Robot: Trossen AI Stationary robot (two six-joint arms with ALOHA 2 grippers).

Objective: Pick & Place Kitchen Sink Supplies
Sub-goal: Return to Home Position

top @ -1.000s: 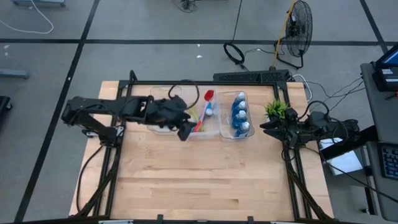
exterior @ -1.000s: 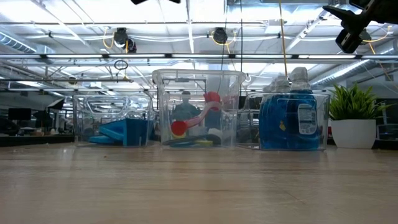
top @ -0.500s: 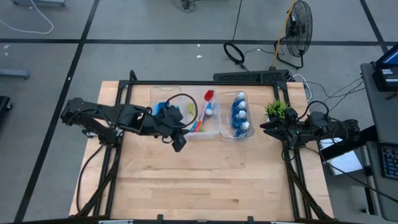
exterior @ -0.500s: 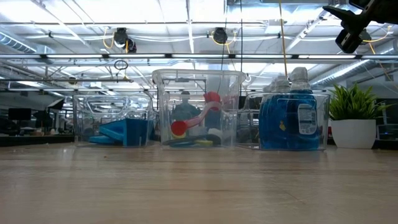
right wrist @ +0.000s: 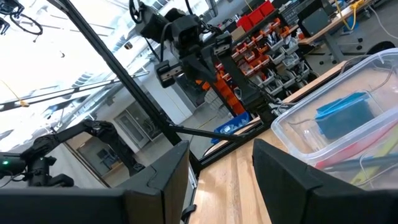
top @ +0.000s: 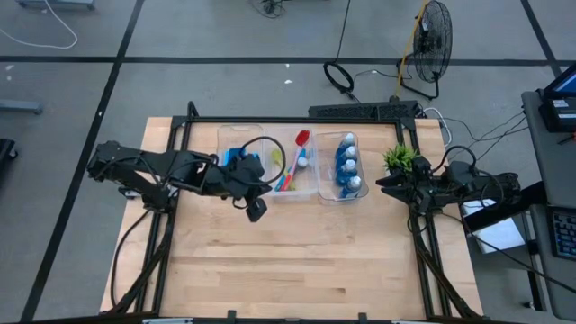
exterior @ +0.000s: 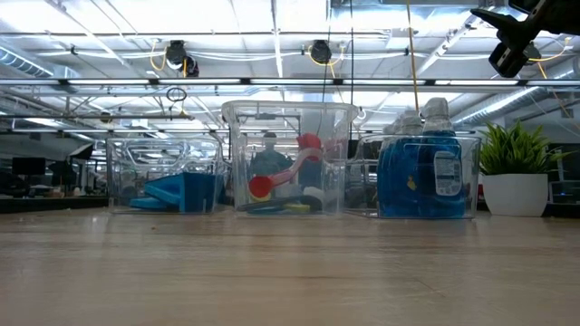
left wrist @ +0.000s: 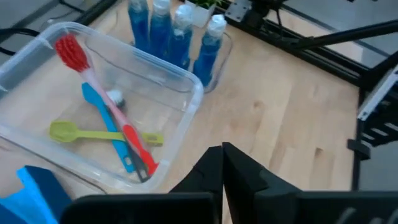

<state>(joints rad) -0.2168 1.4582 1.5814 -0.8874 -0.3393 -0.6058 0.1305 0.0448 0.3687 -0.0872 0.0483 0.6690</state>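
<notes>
Three clear bins stand in a row at the table's far side. The left bin holds blue sponges, the middle bin the red brush, the yellow-green brush and the light blue brush, and the right bin the blue-and-white bottles. My left gripper hangs shut and empty above bare wood, just near of the sponge and brush bins. My right gripper waits open at the table's right edge beside the plant, holding nothing.
A small green potted plant stands right of the bottle bin, close to my right arm. The near half of the wooden table is bare wood. Black frame rails run along the table's left, right and far edges.
My left gripper has drawn back from over the brush bin toward the table's near edge and a little left, and is still moving slowly. Its fingers have shut on nothing. The blue sponges, hidden under the arm before, show now.
</notes>
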